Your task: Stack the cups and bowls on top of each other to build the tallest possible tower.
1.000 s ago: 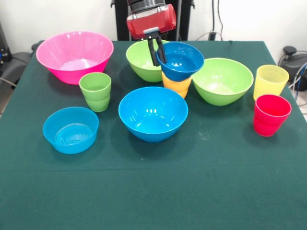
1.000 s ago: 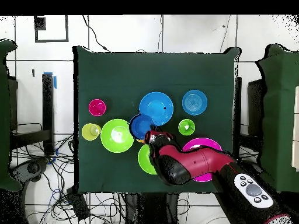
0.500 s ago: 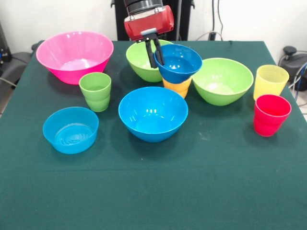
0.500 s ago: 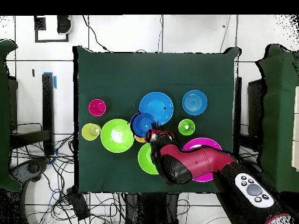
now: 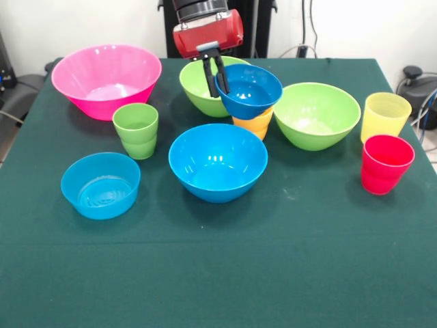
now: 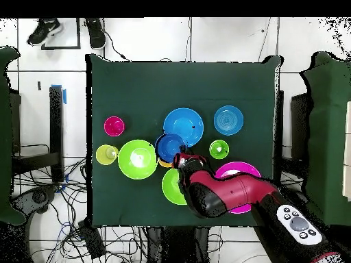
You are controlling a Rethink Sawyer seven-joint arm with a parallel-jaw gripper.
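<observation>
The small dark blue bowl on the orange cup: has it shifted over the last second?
Yes. In the front view the small dark blue bowl, gripped at its rim by the claw, has tilted and slid left toward the far green bowl, uncovering more of the orange cup.

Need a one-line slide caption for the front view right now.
Gripper pinching the small dark blue bowl's rim, tilted atop the orange-yellow cup.

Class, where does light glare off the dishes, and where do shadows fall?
Front view: white highlights sit inside the medium blue bowl and pink bowl; soft shadows lie on the cloth beneath the bowls. Overhead view: the lime bowl gleams pale at its centre.
</observation>
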